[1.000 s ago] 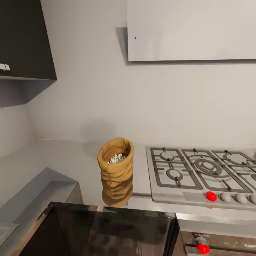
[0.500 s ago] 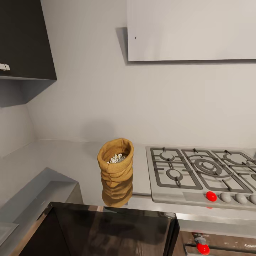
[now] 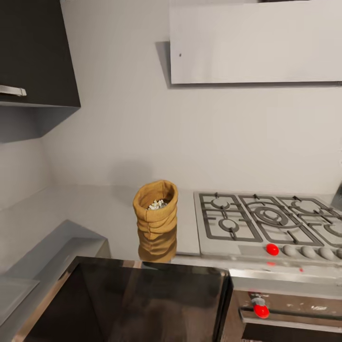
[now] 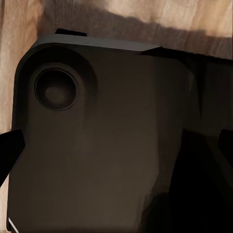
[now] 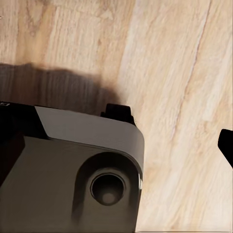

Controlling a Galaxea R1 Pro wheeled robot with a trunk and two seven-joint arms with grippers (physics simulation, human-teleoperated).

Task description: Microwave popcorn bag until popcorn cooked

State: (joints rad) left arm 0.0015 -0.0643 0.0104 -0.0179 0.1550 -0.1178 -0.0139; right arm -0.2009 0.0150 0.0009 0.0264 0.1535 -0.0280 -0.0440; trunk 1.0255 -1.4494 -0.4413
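While the small tan wrinkled popcorn bag (image 3: 155, 213) stands upright on the grey table (image 3: 80, 209)
It lies ahead, about centred between both arms; claw states I cannot tell.

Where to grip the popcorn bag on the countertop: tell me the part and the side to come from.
Probably grip the popcorn bag across its wrinkled body just under the rolled rim, coming from the front. It stands upright on the countertop with its mouth open and kernels showing, so a level side pinch should keep it from spilling. The gas hob sits close on one side, the wall behind.
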